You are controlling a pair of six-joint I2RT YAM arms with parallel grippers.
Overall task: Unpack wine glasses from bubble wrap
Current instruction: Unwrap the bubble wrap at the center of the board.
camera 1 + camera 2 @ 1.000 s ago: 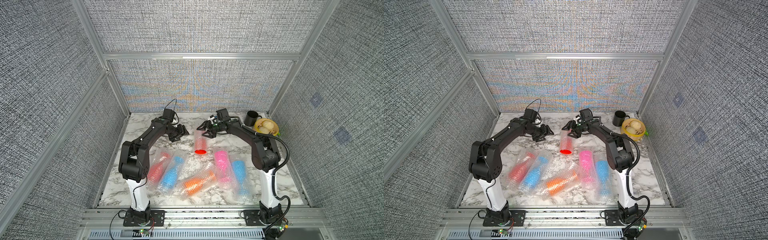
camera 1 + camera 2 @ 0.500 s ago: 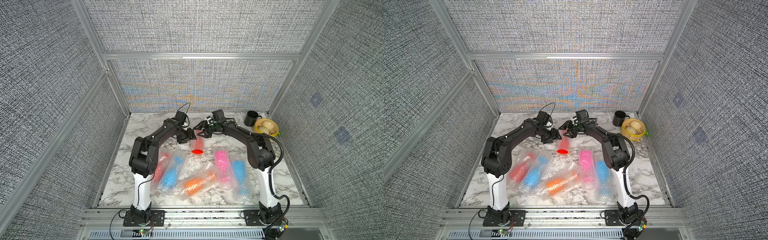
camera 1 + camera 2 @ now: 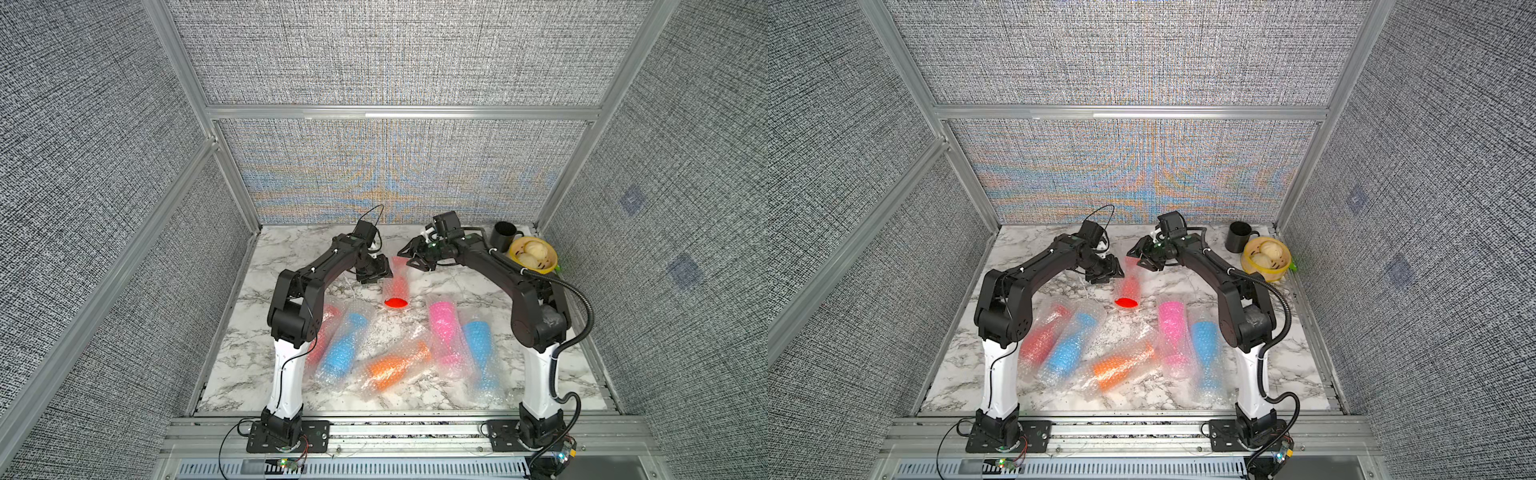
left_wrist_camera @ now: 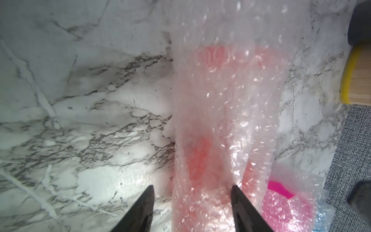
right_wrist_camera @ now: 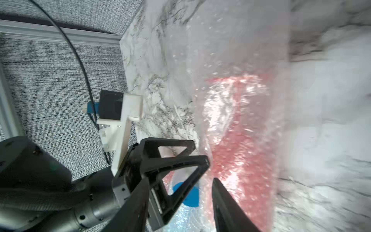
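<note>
**Near:** a wrapped orange plastic goblet (image 3: 388,368) is lying among four other wrapped goblets, all waiting. **Farther, centre:** a red plastic goblet (image 3: 397,291) is lying in its clear bubble-wrap sleeve (image 3: 398,266). I am flanking the sleeve's far end, with my left gripper (image 3: 380,272) and right gripper (image 3: 409,258) both half-open over its edges, seemingly to pinch and strip it.
</note>
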